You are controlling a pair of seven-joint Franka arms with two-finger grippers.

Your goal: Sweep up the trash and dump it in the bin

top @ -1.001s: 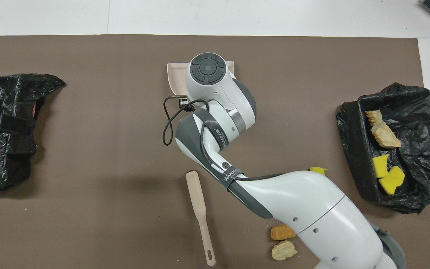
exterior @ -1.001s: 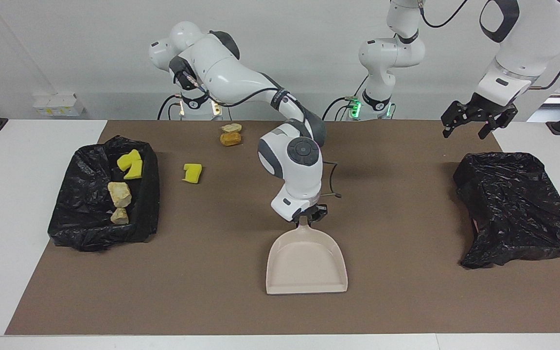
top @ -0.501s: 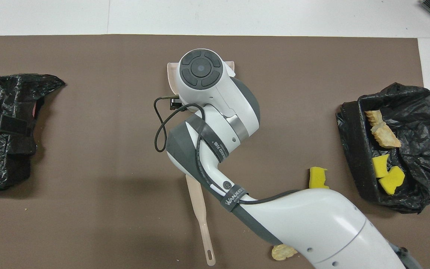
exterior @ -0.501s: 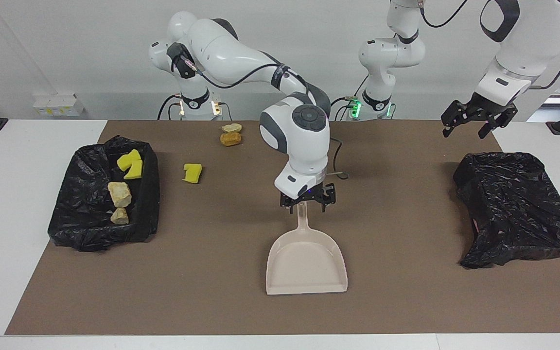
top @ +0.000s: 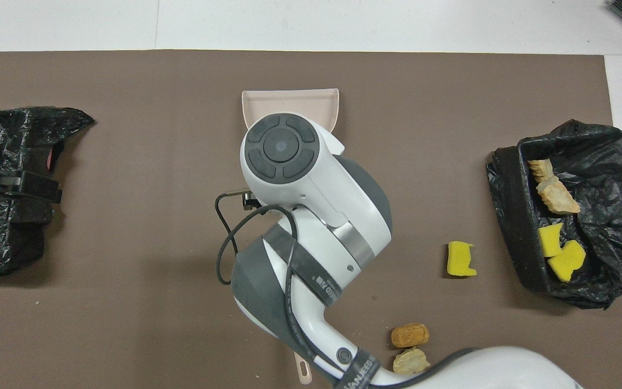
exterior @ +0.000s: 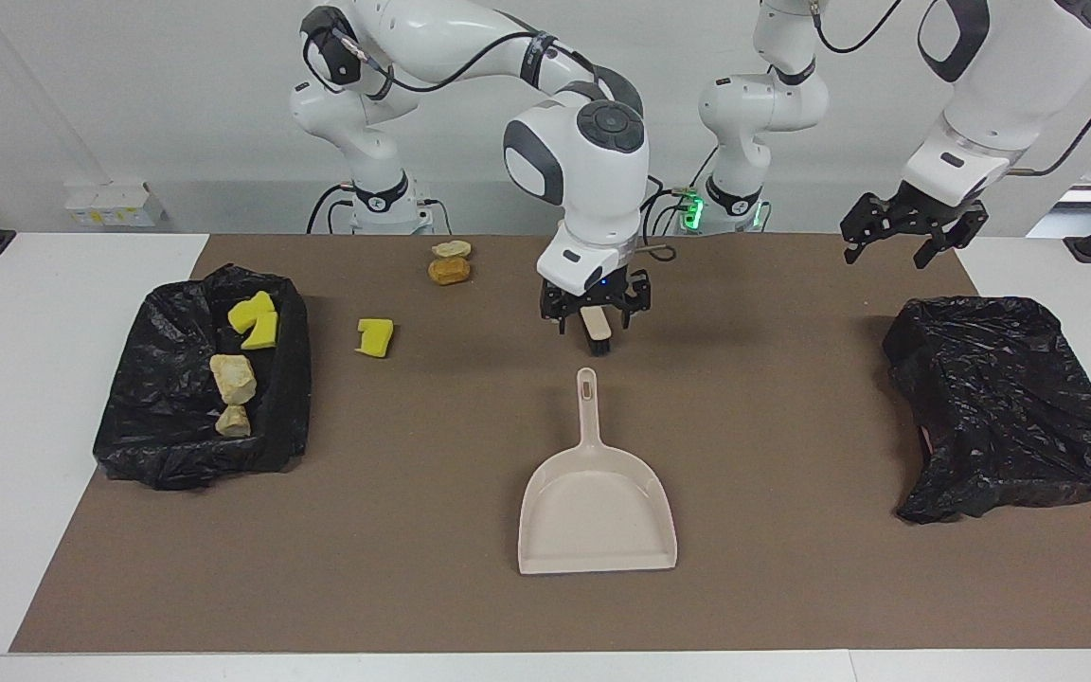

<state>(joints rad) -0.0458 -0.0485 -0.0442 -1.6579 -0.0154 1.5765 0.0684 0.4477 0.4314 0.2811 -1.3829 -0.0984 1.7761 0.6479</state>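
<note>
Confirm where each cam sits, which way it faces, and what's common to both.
Facing view: high across the table, looking at the robots; both arm bases, right gripper over the beige brush, left gripper up by the crumpled black bag.
Overhead view: above the robots' end, looking steeply down; mostly the right arm.
Shared: beige plastic dustpan, loose yellow sponge piece, black-lined bin.

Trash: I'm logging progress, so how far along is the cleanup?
Done: four lumps in the bin. In hand: nothing; right gripper hangs open over the brush, dustpan empty, left gripper waits at its own end. Left: yellow sponge piece, orange chunk and beige chunk, outside the bin.
</note>
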